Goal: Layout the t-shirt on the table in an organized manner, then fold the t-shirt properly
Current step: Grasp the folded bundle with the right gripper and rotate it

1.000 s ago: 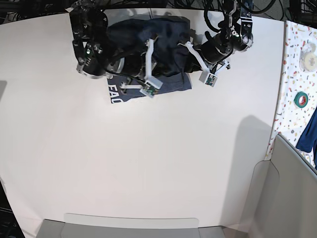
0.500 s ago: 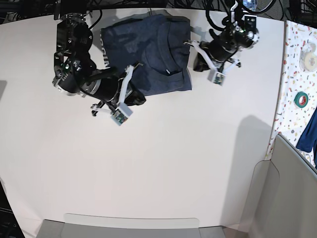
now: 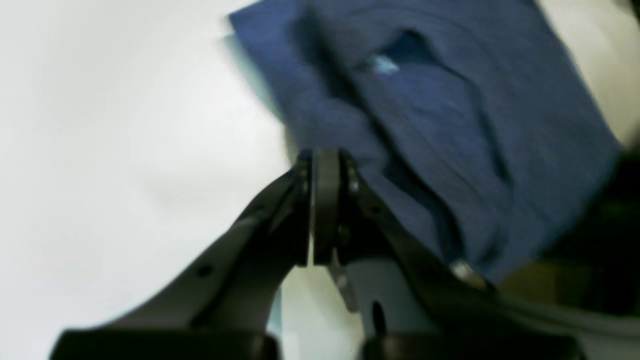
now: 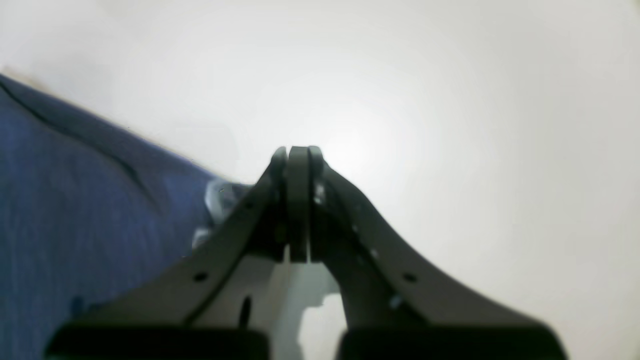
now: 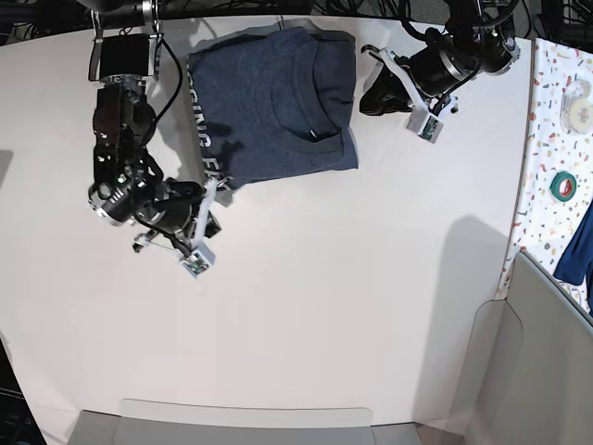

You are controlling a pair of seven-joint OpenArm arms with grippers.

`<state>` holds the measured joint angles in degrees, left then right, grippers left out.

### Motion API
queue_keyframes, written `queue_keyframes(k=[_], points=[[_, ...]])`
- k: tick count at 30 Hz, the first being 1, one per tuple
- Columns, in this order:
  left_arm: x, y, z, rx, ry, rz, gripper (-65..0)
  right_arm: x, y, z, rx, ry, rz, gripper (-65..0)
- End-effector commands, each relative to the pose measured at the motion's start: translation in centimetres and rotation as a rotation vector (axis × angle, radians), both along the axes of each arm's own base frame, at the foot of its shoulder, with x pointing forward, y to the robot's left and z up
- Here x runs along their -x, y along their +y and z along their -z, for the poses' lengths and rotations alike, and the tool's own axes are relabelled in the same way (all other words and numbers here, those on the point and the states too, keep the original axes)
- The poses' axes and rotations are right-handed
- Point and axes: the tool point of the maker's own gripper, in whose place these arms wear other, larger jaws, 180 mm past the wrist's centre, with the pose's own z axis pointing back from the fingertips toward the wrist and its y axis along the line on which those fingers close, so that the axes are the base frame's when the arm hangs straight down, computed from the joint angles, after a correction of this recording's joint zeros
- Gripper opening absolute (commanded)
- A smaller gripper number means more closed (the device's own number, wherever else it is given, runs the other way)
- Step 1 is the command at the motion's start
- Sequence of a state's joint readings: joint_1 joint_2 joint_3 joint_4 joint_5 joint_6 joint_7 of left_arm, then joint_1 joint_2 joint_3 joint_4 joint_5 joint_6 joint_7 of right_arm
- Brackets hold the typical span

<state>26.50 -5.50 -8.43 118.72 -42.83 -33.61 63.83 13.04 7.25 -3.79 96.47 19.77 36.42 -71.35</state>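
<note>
Both my pincers are pressed together, empty: left pincer [image 5: 375,95] just beside the folded t-shirt [image 5: 273,102], right pincer [image 5: 211,222] near its lettered corner.

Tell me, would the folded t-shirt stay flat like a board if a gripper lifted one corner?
Probably not. The t-shirt shows soft creases and stacked layers, so it would likely droop and unfold. It looks like thin cloth, so probably light, and may drag on the table rather than slide.

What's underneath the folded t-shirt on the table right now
The t-shirt lies folded flat on the white table, with bare tabletop showing around it. Its own lower layers and most of the white lettering are tucked under; anything else beneath is covered and cannot be seen.
</note>
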Motion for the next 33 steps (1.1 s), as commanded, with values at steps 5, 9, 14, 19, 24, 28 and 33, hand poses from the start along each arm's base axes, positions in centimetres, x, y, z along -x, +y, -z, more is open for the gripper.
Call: queue_keyframes(k=[5, 9, 14, 19, 24, 28, 33], points=[[1.5, -1.3, -1.0, 0.062, 0.024, 0.112, -65.0, -1.6, 3.8, 0.9, -0.012, -0.012, -0.14, -65.0], [1.9, -1.3, -0.1, 0.036, 0.064, 0.18, -65.0, -1.2, 5.6, 3.3, -0.001, 0.04, -0.212, -65.0], [3.3, -1.3, 3.0, 0.045, 0.179, 0.208, -65.0, -0.5, 6.3, 3.8, 0.014, 0.048, -0.245, -65.0], [3.5, -1.3, 6.4, 0.083, 0.293, 0.189, -65.0, -0.3, 4.8, 4.4, 0.039, 0.061, -0.231, -65.0], [2.2, -0.3, 8.9, 0.124, 0.345, 0.108, -65.0, 0.9, 3.4, 4.9, 0.064, 0.065, -0.23, -65.0], [-0.6, 0.6, 9.3, 0.126, 0.328, 0.082, -65.0, 2.6, 2.5, 4.9, 0.085, 0.054, -0.245, -65.0], [-4.6, 1.0, 8.8, 0.132, 0.285, 0.065, -65.0, 5.3, 1.6, 5.8, 0.104, 0.078, -0.257, -65.0]])
